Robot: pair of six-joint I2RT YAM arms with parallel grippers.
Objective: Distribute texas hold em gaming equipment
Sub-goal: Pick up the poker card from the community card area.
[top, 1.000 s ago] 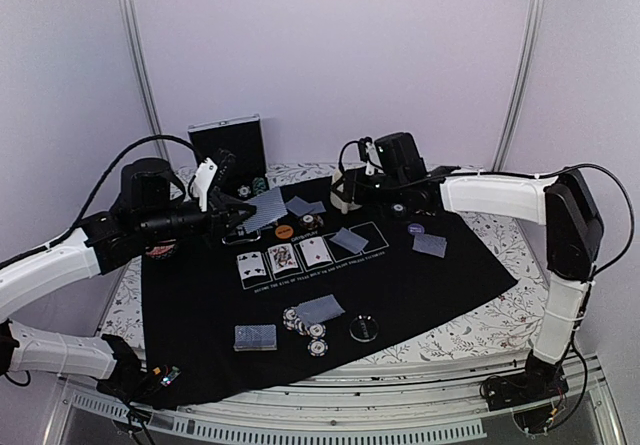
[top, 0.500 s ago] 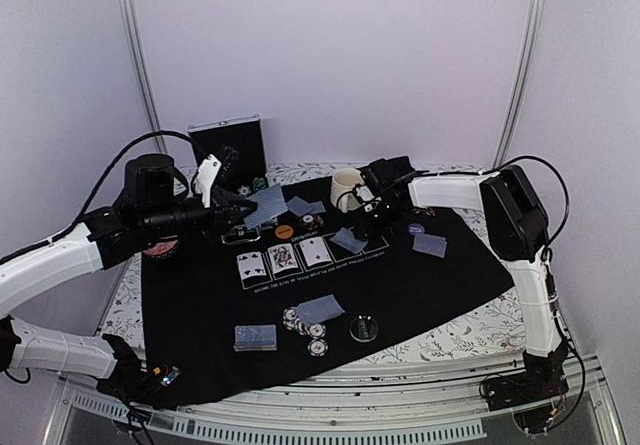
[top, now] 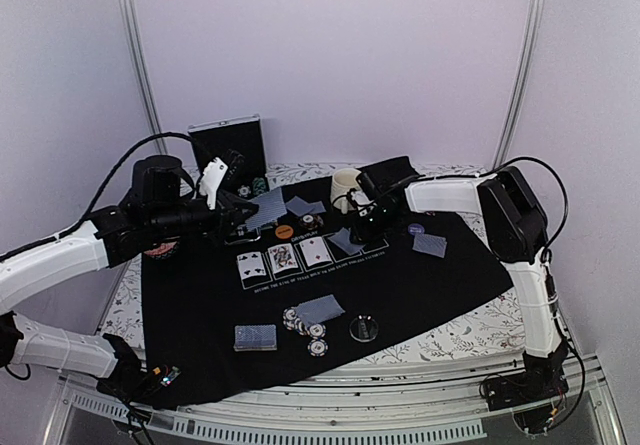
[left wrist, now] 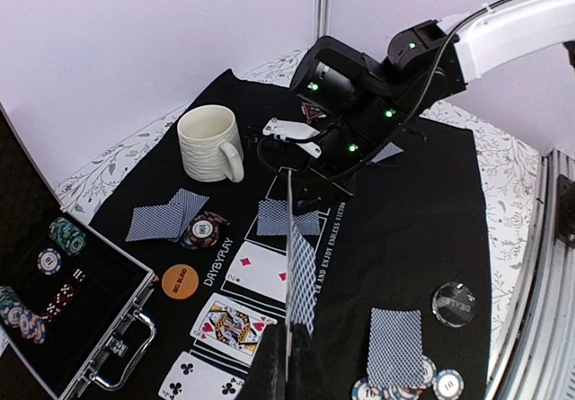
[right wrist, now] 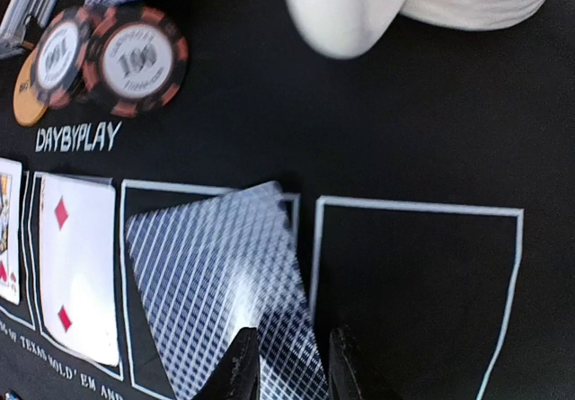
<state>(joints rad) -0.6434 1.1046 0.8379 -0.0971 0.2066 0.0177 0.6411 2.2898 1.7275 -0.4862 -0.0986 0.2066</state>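
1. The left claw (left wrist: 289, 364) is clamped shut on one blue-backed card (left wrist: 303, 274), held on edge above the row of cards.
2. The right claw (right wrist: 292, 368) has its fingers a little apart, tips at the near corner of a face-down card (right wrist: 211, 270) lying in the fourth printed box. I cannot tell whether they touch it.
3. Three face-up cards (top: 283, 257) fill the boxes to its left.
4. Other face-down cards:
   - Two overlapped cards (top: 305, 206) lie beside the mug.
   - One far card (top: 430, 245) lies near the purple disc (top: 416, 229).
   - One near card (top: 320, 309) rests on some chips.
   - A deck (top: 255, 337) lies at the near edge.
5. Two striped chips (right wrist: 139, 58) touch each other beside the orange disc (left wrist: 181, 281). A few near chips (top: 317, 346) sit by a clear disc (left wrist: 454, 303); their count is unclear.
6. Everything lies on a black mat (top: 430, 285) over a floral-clothed table (top: 470, 330), with pale lilac walls and two metal poles (top: 135, 55) behind.
7. An open case (left wrist: 108, 333) at the far left holds stacked chips (left wrist: 67, 235).
8. A cream mug (left wrist: 208, 142) stands upright behind the row.
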